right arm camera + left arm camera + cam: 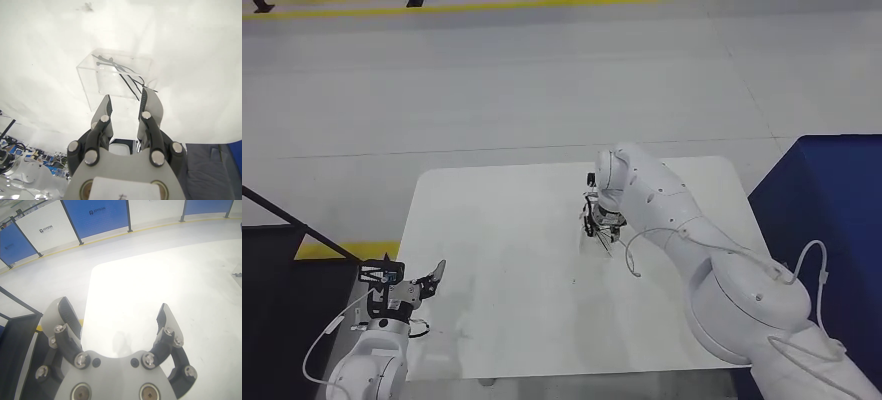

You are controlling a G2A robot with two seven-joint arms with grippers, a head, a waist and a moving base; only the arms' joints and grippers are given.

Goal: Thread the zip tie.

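Black zip ties (105, 64) lie in a clear box (88, 83) on the tabletop (512, 300), its walls faint. Right pincer (125, 102) hangs apart over them; left pincer (115, 317) apart at the near-left corner. Blue panels (98, 217) beyond.

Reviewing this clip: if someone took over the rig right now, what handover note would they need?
Left gripper: open, empty, over a table corner, away from the ties.
Right gripper: open, empty, at the clear box; one fingertip is close to the tie tails, contact cannot be told.
Zip ties: a loose black bunch in the clear box, tails pointing toward the right gripper.
Done: nothing picked or threaded yet.
Left: grasp one tie, then feed its tail through its head.
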